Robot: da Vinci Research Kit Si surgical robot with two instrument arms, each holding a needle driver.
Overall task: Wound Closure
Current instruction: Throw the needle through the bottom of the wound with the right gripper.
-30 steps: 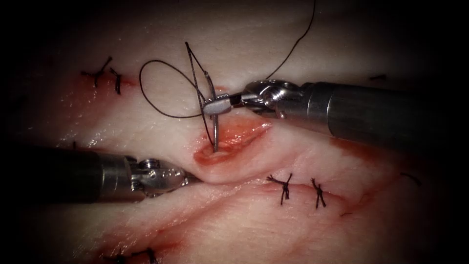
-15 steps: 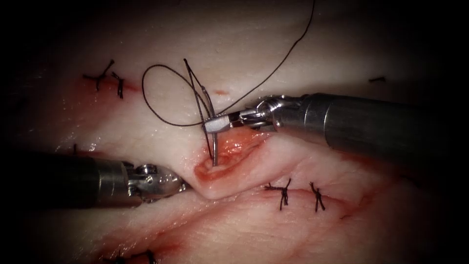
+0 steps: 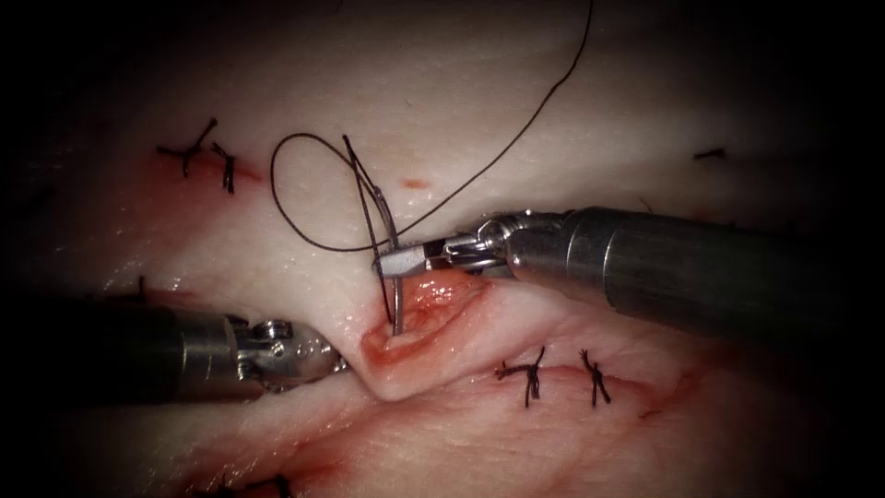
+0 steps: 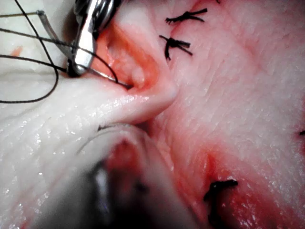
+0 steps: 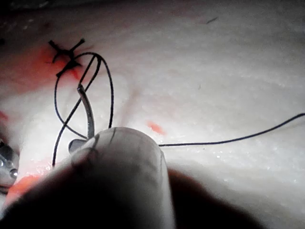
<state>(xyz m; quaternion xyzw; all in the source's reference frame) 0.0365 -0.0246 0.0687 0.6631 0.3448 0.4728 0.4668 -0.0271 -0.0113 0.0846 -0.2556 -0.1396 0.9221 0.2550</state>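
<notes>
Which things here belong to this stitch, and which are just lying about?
In use:
- needle, tip in the open cut, held mid-curve by the right tool
- thread, looped on the tissue
- left tool, gripping the tissue left of the cut

Lying about:
- finished stitches
- red fluid

Endoscope: looking down from above and in front at the cut [image 3: 419,318]. Wrist cameras: riding very close, facing along their shafts. All three sharing the needle [image 3: 385,242].
</notes>
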